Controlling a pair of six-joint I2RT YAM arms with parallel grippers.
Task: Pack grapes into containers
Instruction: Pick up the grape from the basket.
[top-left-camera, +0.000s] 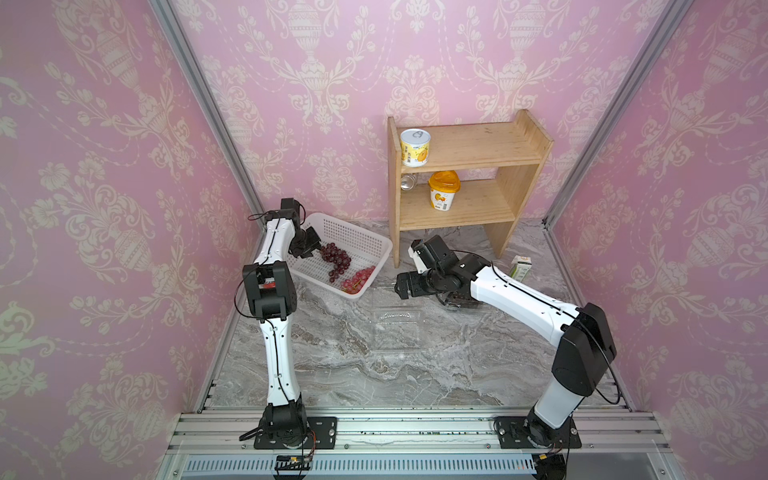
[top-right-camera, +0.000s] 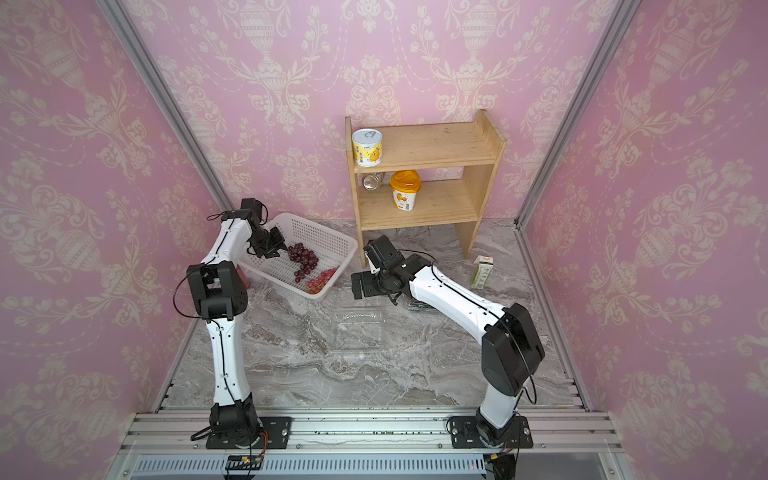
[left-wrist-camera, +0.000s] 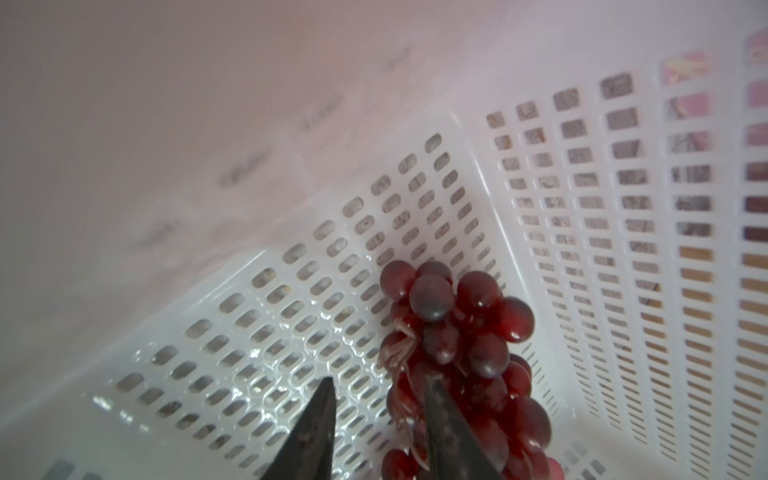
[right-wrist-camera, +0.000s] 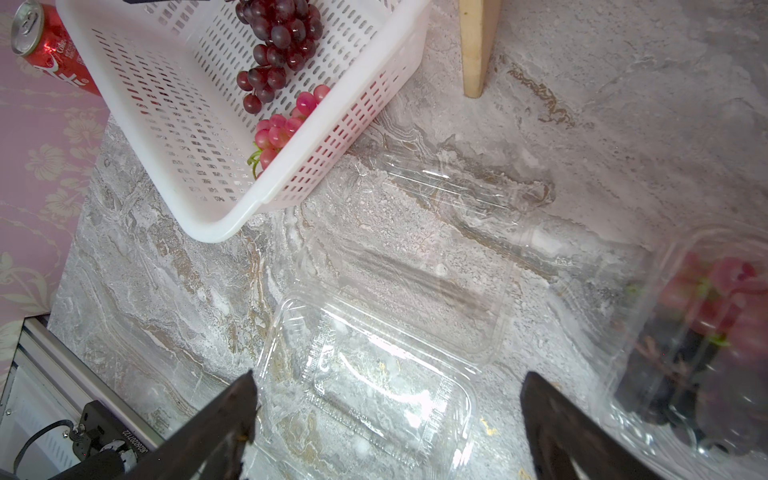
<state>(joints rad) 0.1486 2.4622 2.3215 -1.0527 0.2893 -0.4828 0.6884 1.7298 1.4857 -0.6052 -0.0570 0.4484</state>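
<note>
Reaching down into the white plastic basket with holes (top-left-camera: 353, 235), my left fingers (top-left-camera: 309, 246) are at about 10 o'clock on the grey marble surface (top-left-camera: 374, 374). In my left wrist view they stand a little apart and pinch nothing. One finger (left-wrist-camera: 449, 424) is in front of the dark red-purple bunch of grapes (left-wrist-camera: 457, 328), and I cannot tell if it touches. That bunch lies in the middle of the basket. The light pink bunch of grapes (top-left-camera: 357, 280) lies at 4 o'clock from it, by the basket's near wall.

My right fingers (top-left-camera: 409, 284) are wide open and hold nothing. They hang above the surface, just at 3 o'clock from the basket. At 6 o'clock from them, in the middle of the surface, lies a clear plastic clamshell box (top-left-camera: 399, 326), opened out flat with nothing in it. A second clear plastic box (right-wrist-camera: 706, 324) sits at 2 o'clock from that one, partly under my right arm. It has pink and dark grapes inside, but it looks blurry and I cannot tell if its lid is shut.

At 1 o'clock, by the back wall, stands a light wooden shelf (top-left-camera: 469, 166) with a yellow tin can (top-left-camera: 414, 147) on top and a tub with an orange lid (top-left-camera: 444, 191) lower down. A red soda can (right-wrist-camera: 54, 50) is just beside the basket.
</note>
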